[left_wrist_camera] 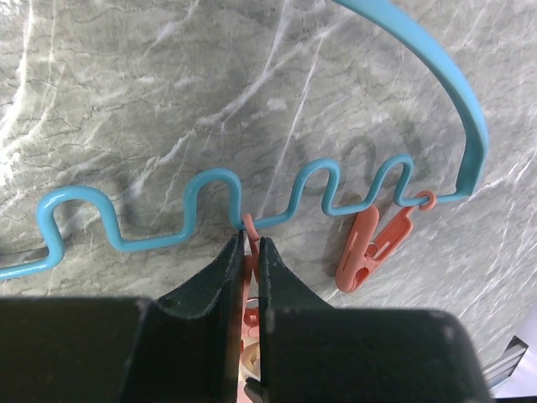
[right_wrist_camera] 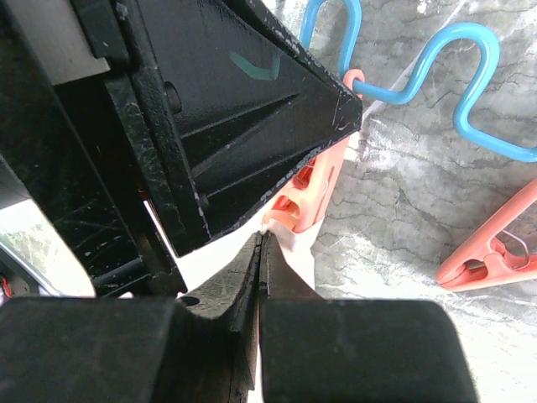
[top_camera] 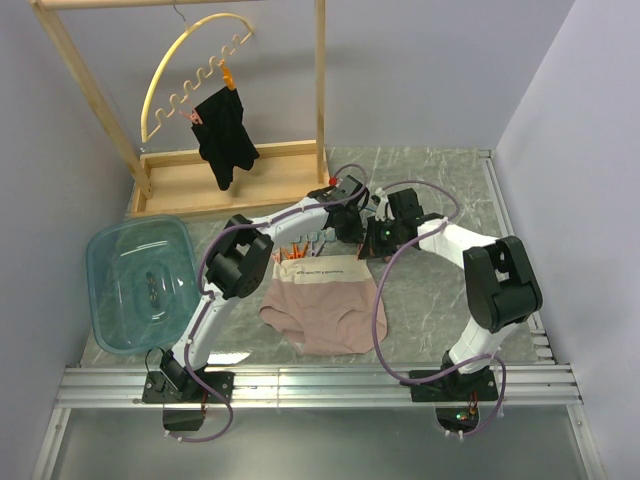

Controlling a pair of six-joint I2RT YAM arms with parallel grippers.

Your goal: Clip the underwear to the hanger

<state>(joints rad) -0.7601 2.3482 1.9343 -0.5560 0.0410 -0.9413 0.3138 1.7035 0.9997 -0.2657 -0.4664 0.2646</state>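
Observation:
The light-blue hanger (left_wrist_camera: 210, 180) lies flat on the marble table, its wavy edge facing me. My left gripper (left_wrist_camera: 249, 239) is shut on an orange-pink clip (left_wrist_camera: 246, 225) hanging from that wavy edge. A second clip (left_wrist_camera: 369, 248) is hooked on the same edge to the right. The pink-beige underwear (top_camera: 325, 305) lies spread on the table, cream waistband (top_camera: 320, 270) toward the hanger (top_camera: 318, 238). My right gripper (right_wrist_camera: 263, 237) is shut on the waistband's edge (right_wrist_camera: 289, 260), right at the mouth of the held clip (right_wrist_camera: 309, 195), under the left gripper's body (right_wrist_camera: 218, 109). In the top view both grippers, left (top_camera: 342, 230) and right (top_camera: 368, 240), meet above the waistband.
A wooden rack (top_camera: 225, 180) stands at the back left with a yellow hanger (top_camera: 190, 60) holding a black garment (top_camera: 225, 135). A teal plastic tub (top_camera: 140, 285) sits at the left. Metal rails (top_camera: 320, 385) run along the near edge.

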